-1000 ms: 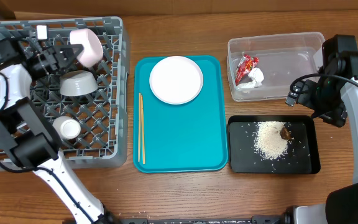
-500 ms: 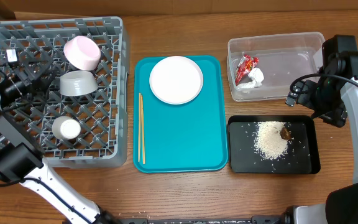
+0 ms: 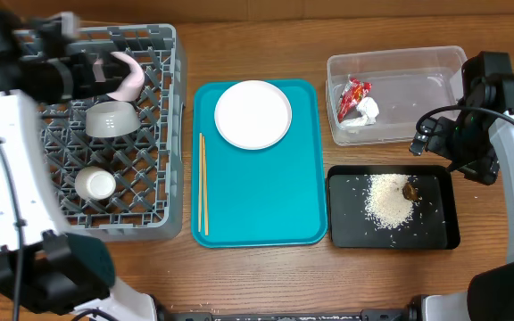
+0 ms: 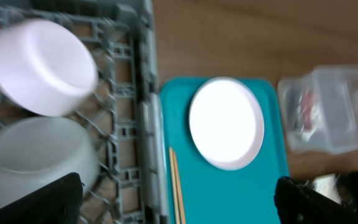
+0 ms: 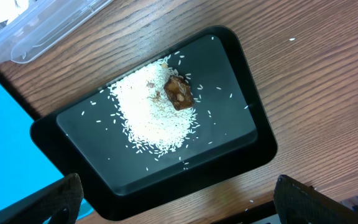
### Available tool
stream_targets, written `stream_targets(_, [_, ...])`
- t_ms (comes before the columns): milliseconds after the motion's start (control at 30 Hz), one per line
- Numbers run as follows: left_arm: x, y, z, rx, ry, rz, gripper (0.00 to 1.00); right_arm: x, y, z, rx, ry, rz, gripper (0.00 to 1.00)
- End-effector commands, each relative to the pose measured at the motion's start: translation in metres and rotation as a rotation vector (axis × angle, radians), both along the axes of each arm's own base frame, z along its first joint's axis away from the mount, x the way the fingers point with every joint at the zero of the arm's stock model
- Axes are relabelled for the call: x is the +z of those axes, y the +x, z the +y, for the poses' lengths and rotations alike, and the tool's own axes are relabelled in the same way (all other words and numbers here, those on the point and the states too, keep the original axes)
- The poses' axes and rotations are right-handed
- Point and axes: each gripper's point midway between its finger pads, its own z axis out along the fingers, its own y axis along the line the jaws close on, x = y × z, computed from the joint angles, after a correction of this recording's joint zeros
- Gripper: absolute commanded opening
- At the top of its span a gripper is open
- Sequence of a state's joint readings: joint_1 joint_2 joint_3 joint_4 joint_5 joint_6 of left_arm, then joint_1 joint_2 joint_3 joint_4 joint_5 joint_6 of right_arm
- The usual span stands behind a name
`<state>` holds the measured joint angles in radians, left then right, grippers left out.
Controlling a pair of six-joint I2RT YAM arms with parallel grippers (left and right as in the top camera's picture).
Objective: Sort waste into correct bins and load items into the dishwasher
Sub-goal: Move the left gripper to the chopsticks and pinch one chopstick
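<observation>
The grey dishwasher rack (image 3: 163,134) holds a pink bowl (image 3: 130,76) on its side at the back, a grey bowl (image 3: 111,119) and a small white dish (image 3: 95,184). My left gripper (image 3: 103,73) hovers open and empty above the rack, blurred; its wrist view shows the pink bowl (image 4: 39,65), the grey bowl (image 4: 39,162), the white plate (image 4: 227,121) and the chopsticks (image 4: 176,186). On the teal tray (image 3: 266,196) lie the plate (image 3: 252,114) and the chopsticks (image 3: 203,183). My right gripper (image 5: 182,202) hangs open over the black tray (image 5: 229,74) with rice (image 5: 154,115) and a brown scrap (image 5: 178,92).
The clear tub (image 3: 418,98) at the back right holds a red wrapper (image 3: 353,96) and a white tissue (image 3: 367,110). The black tray (image 3: 435,227) lies in front of it. Bare wood shows between the rack, the teal tray and the bins.
My left gripper opened and let go of the pink bowl, which now rests in the rack's back part. The left arm pulled away and rose above the rack. The right arm stayed still.
</observation>
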<state>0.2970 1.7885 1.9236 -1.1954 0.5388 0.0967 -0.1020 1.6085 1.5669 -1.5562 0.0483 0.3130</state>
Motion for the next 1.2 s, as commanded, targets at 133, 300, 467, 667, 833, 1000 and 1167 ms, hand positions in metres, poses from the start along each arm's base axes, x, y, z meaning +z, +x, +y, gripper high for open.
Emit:
stream_targets(133, [-0.038,-0.030,-0.064,0.128,0.302,0.272,1.00,0.006,0.000,0.001,0.005,0.003,-0.026,1.00])
stream_targets(300, [-0.067,-0.077,-0.105,0.226,0.281,0.514,1.00,0.006,0.000,0.001,0.005,0.003,-0.026,1.00])
stream_targets(467, [-0.098,-0.116,-0.127,0.261,0.293,0.669,1.00,0.006,0.000,0.001,0.005,0.003,-0.025,1.00])
stream_targets(667, [-0.112,-0.151,-0.143,0.271,0.287,0.614,1.00,0.006,0.000,0.001,0.005,0.003,-0.025,1.00])
stream_targets(833, [-0.116,-0.169,-0.143,0.296,0.186,0.448,1.00,0.006,0.001,0.002,0.005,0.010,-0.027,1.00])
stream_targets(1000, [-0.144,-0.158,-0.143,0.292,0.133,0.292,1.00,0.006,0.002,0.004,0.006,0.018,-0.032,1.00])
stream_targets(1167, [-0.177,-0.149,-0.142,0.231,0.201,0.271,1.00,0.006,0.002,0.004,0.006,0.021,-0.031,1.00])
